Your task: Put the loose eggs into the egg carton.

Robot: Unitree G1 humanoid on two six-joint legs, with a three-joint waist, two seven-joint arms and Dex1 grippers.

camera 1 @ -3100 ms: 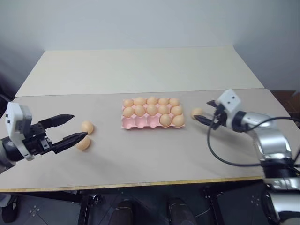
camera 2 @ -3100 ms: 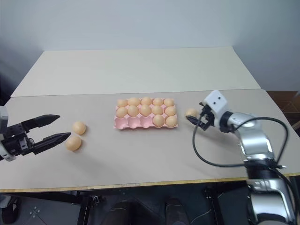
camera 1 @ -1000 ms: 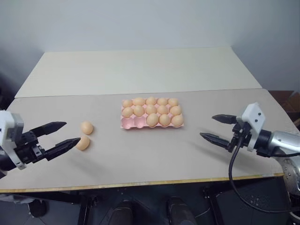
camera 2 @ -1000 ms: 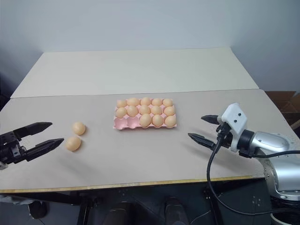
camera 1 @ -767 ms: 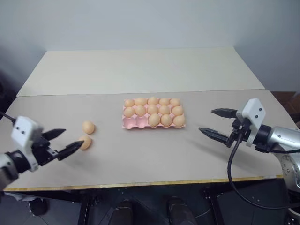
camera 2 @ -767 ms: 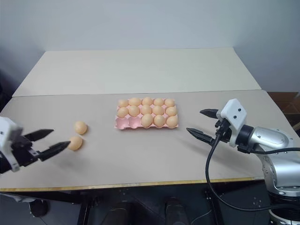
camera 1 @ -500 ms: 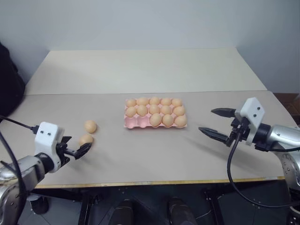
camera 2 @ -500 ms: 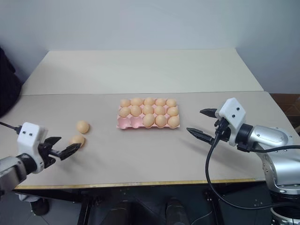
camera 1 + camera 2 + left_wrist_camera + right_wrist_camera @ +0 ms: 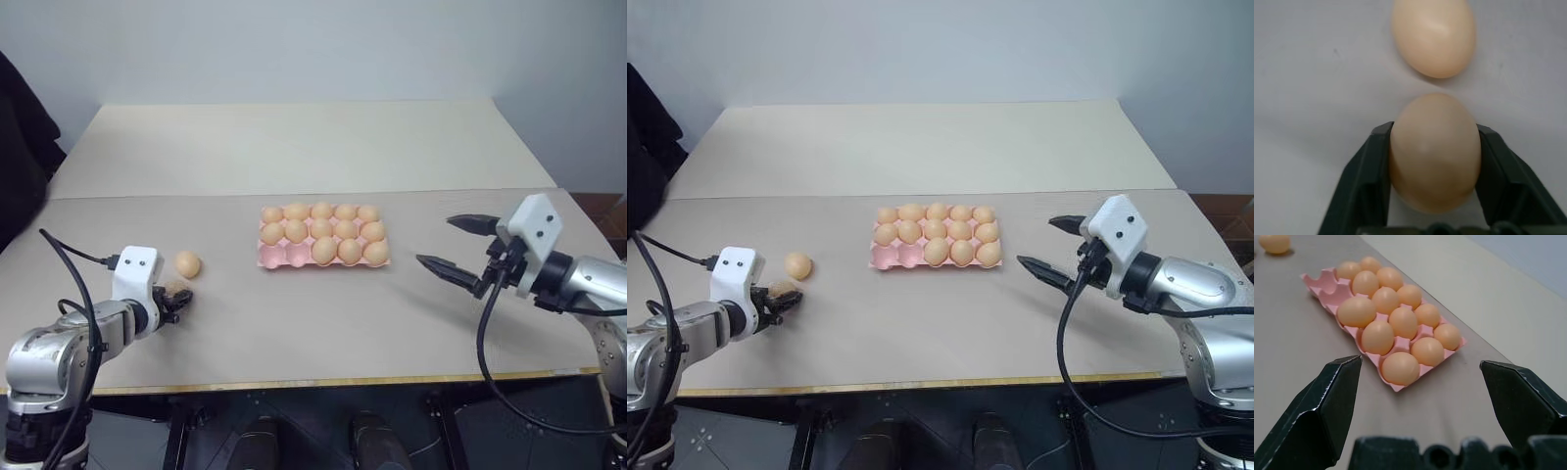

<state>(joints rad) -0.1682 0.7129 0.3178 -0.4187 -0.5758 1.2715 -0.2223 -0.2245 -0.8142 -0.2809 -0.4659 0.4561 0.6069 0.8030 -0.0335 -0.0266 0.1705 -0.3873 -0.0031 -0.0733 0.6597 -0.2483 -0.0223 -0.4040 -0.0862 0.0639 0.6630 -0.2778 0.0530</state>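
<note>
Surface: pale table (image 9: 294, 313) in two slabs against a plain wall; your work sits on the near slab.
Left claw (image 9: 1432, 161): clamped on one loose egg (image 9: 1434, 149), a finger on each flank, low over the table's left side.
Neighbour egg (image 9: 187, 263): lies on the table just beyond the gripped one; the wrist view leaves only a thin gap between them.
Right claw (image 9: 1050, 245): fingers spread wide, nothing held, hanging above the table right of the carton.
Egg carton (image 9: 268, 258): pink tray at table centre, well apart from your left claw. Two cups at its near-left corner look empty; the rest hold eggs.
Step (judged): grasp made, lift and carry come next.
Risk 1: smooth rounded shell may squirt out of the fingers if you swing fast.
Risk 2: a dragging lift could nudge the neighbour egg into a roll.
Risk 3: lowering off-centre could knock seated eggs beside the empty cups.
</note>
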